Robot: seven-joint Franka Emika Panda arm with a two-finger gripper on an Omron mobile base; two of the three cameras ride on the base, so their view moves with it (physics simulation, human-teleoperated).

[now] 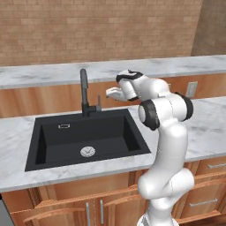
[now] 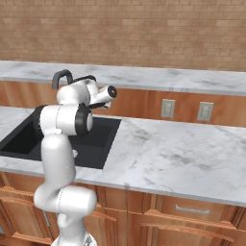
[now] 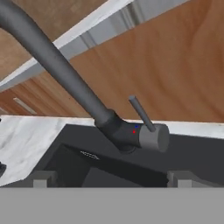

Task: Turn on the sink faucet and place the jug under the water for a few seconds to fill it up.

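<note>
While the white marble counter [image 1: 207, 128] stretches wide below a brick wall, the black sink [image 1: 48, 145] sits sunk into it, its round silver drain [image 1: 87, 151] near the middle of the basin floor. Behind the basin rises the sink faucet [image 1: 83, 90], a dark gooseneck standing upright at the back rim. No stream runs from its spout. From the hand view the faucet's sloping neck [image 3: 57, 65] runs down to a chunky base, and the small lever handle [image 3: 141, 113] sticks up from that base, tilted, with red and blue dots beside it. To the faucet's right, at about the height of its upper neck, hangs the gripper [image 1: 110, 92], pointing towards the tap but apart from it. Its fingers [image 3: 43, 178] stand spread wide, grasping nothing.
</note>
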